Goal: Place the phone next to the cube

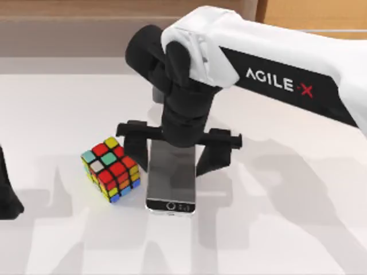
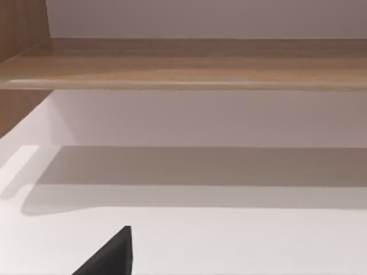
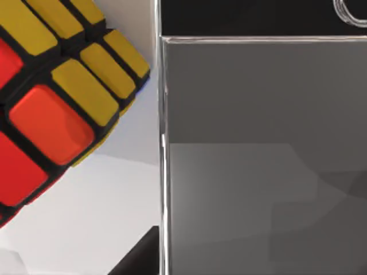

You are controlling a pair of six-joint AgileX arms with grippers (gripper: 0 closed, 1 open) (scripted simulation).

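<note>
Phone (image 1: 171, 186): flat, glossy grey slab with rounded corners, held above the matte white table (image 1: 287, 229) just right of the sticker-faced cube (image 1: 111, 169). Right gripper (image 1: 175, 154) grips the phone's far end, fingers spread wide at either edge. Left arm parked at table's left edge.

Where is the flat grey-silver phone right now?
In the top view the flat grey-silver phone is held above the white table near the middle, just right of the scrambled puzzle cube, with the right gripper gripping its far end.
</note>
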